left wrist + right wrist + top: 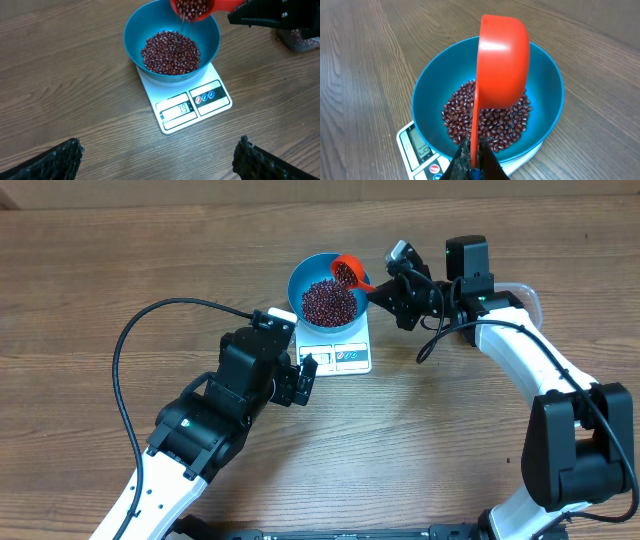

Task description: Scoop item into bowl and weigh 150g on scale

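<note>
Right gripper (474,161) clamped on red scoop (502,62) handle; scoop tilted above bowl (427,95) of beans (170,52); left gripper (157,162) spread wide, scale (200,107) just ahead.

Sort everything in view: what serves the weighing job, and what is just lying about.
Job: red scoop, blue bowl, beans, scale, bean tub, right gripper holding the scoop.
Lying about: black cable, left gripper, open and empty.

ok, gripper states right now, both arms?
Left gripper: open, holding nothing.
Right gripper: shut on the orange plastic scoop, tipped over the round blue bowl.
</note>
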Robot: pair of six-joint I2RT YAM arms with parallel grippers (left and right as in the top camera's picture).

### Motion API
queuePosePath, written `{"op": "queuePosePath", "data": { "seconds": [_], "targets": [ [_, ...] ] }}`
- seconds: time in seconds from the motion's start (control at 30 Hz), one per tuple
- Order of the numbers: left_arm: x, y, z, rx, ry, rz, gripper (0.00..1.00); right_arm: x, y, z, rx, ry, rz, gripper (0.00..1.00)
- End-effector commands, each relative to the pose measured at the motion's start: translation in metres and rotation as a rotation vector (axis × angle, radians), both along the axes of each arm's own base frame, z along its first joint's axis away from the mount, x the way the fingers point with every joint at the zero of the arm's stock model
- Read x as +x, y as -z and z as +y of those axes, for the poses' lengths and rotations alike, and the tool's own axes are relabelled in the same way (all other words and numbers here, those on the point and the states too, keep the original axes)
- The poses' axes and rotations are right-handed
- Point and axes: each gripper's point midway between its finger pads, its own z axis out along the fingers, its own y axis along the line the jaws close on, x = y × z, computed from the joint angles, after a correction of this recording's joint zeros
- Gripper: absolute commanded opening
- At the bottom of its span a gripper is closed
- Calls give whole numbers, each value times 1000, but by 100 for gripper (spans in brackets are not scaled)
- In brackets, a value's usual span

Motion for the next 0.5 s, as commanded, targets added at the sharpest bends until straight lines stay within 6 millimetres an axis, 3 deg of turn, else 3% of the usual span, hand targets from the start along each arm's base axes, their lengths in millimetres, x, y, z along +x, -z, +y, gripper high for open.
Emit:
{"op": "queuePosePath", "data": {
  "seconds": [0.0,0.47],
  "targets": [
    [1,2,0,10,-6,2,99,-1,4,-1,-34,-36,-53,4],
    [1,2,0,10,-6,2,99,-1,4,-1,-43,-47,-66,4]
  ]
}}
